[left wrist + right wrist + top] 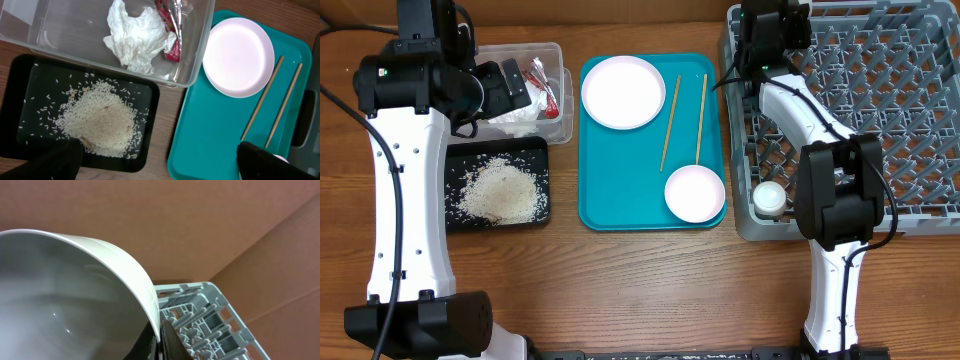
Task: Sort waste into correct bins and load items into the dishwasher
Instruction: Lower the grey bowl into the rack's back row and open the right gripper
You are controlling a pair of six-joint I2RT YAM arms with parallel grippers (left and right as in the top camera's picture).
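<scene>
My left gripper hangs open and empty over the clear tub; in the left wrist view its fingers straddle the black tray's edge and the teal tray. The tub holds crumpled tissue and a red-and-white wrapper. Rice lies in the black tray. A white plate, two chopsticks and a white bowl lie on the teal tray. My right gripper is shut on the rim of another white bowl, above the grey rack's far left corner. A small cup sits in the rack.
The rack's upright pegs are just below and right of the held bowl. A brown cardboard wall stands behind the rack. The right arm's white links cross the rack's left side.
</scene>
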